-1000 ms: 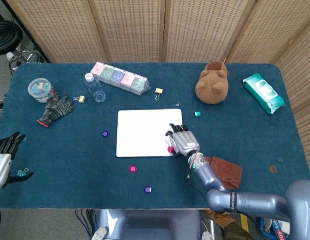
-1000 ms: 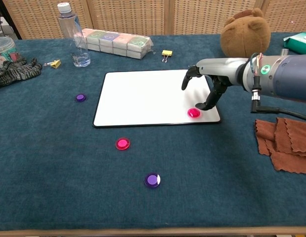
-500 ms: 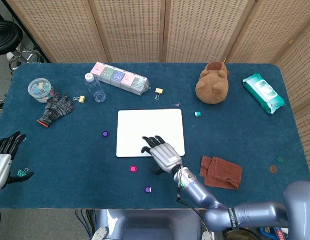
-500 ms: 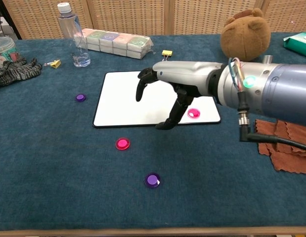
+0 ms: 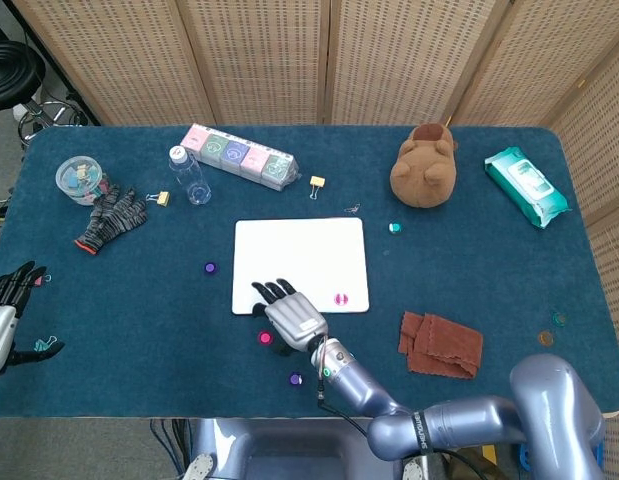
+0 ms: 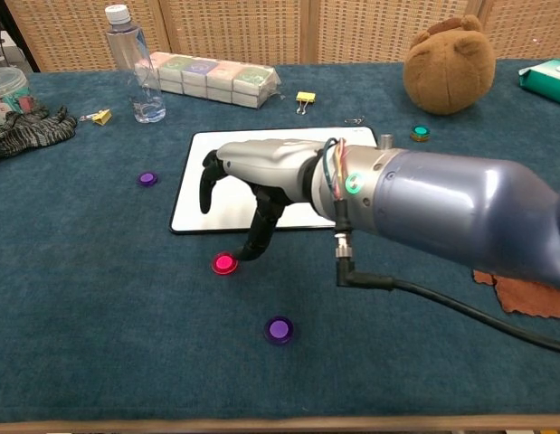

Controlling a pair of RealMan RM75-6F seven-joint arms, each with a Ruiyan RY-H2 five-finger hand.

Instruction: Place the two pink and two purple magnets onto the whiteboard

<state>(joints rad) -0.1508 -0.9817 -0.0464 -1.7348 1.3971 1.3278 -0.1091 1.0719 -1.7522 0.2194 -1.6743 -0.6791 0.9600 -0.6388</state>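
Note:
The whiteboard [image 5: 301, 250] [image 6: 289, 145] lies mid-table. One pink magnet [image 5: 340, 298] sits on the board near its front right corner; my arm hides it in the chest view. A second pink magnet [image 5: 265, 338] [image 6: 224, 263] lies on the cloth just in front of the board. One purple magnet [image 5: 210, 268] [image 6: 148, 178] lies left of the board, the other [image 5: 296, 379] [image 6: 280, 329] nearer the front edge. My right hand [image 5: 289, 315] [image 6: 248, 181] hovers over the board's front left corner, fingers spread and reaching forward and left, holding nothing, one fingertip close to the loose pink magnet. My left hand [image 5: 9, 300] stays at the far left edge, fingers apart.
At the back stand a water bottle [image 5: 189, 175], a row of pastel boxes [image 5: 239, 156] and a plush bear [image 5: 425, 166]. A wipes pack [image 5: 526, 186] lies far right, a brown cloth [image 5: 441, 343] front right, a glove [image 5: 111, 217] and jar [image 5: 80, 180] left, and a teal magnet [image 5: 394, 227] by the board.
My right hand has swept left from the board's front right corner, leaving a pink magnet there, and now hangs over the front left corner by the loose pink magnet. The left hand has not moved.

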